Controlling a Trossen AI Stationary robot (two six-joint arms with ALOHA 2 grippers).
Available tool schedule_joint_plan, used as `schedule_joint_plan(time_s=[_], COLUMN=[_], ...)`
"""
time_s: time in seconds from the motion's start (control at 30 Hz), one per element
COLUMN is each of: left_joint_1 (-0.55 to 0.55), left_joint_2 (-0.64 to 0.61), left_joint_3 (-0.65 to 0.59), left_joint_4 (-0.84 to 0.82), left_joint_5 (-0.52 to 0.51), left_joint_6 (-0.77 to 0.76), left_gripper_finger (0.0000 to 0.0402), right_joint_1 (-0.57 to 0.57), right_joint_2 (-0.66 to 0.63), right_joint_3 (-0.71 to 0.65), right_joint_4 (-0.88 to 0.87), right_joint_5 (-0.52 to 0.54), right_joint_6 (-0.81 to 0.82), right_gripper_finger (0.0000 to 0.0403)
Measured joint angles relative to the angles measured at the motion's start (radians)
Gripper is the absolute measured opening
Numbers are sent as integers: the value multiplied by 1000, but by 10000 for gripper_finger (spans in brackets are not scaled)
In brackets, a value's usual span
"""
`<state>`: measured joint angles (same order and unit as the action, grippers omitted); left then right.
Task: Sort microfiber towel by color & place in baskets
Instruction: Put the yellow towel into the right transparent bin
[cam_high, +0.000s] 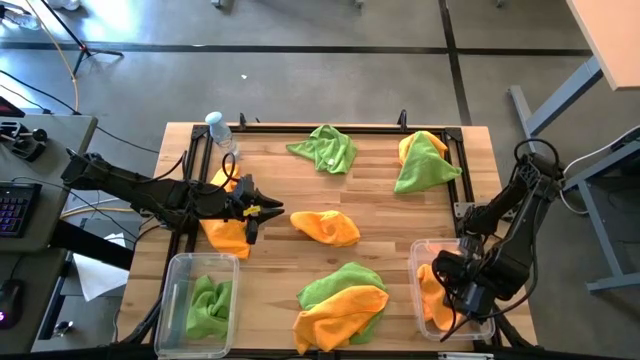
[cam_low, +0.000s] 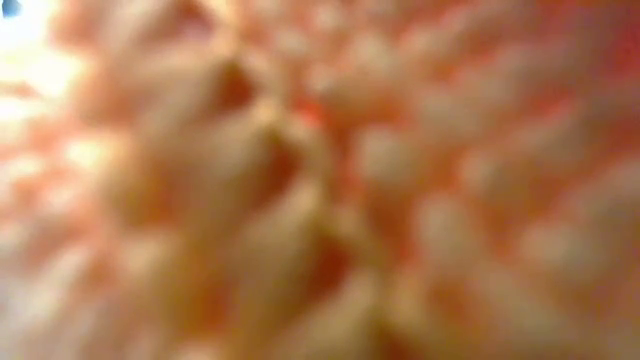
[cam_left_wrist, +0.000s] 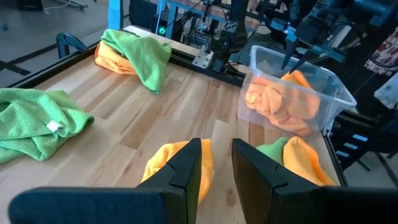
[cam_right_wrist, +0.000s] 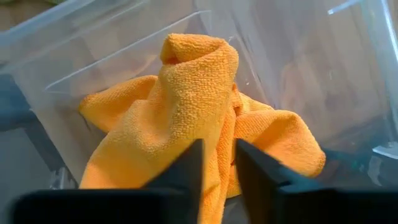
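A: How is the right claw (cam_right_wrist: 216, 163) seen?
B: It is held over the clear plastic bin (cam_high: 424, 252) at the bench's (cam_high: 380, 200) right front corner, fingers nearly together; whether the orange-yellow fuzzy towel (cam_right_wrist: 199, 112) lying inside is pinched cannot be told.

A: And the left claw (cam_left_wrist: 214, 163)?
B: It is held high at the bench's left, narrowly parted, empty. A lime green towel (cam_high: 208, 305) is seen in the left bin (cam_high: 176, 270)
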<state>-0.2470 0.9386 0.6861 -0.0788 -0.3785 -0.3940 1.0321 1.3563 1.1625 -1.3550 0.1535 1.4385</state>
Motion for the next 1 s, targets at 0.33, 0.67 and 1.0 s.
schedule_joint_plan(time_s=[0.33,0.67,1.0], left_joint_1=[17,111,152], left_joint_2=[0,0,10], left_joint_3=[0,0,78], left_joint_4=[-16,-155,-274], left_joint_5=[0,1,-7], left_joint_6=[-34,-159,-179], left_gripper_finger=[76,76,73], right_joint_1=[-62,-290,-470], right_joint_2=[-36,-187,-380], right_joint_3=[1,1,-23], right_joint_4=[51,47,128], right_joint_5=[245,420,449], right_joint_6=[-159,-519,-829], right_gripper_finger=[3,1,0])
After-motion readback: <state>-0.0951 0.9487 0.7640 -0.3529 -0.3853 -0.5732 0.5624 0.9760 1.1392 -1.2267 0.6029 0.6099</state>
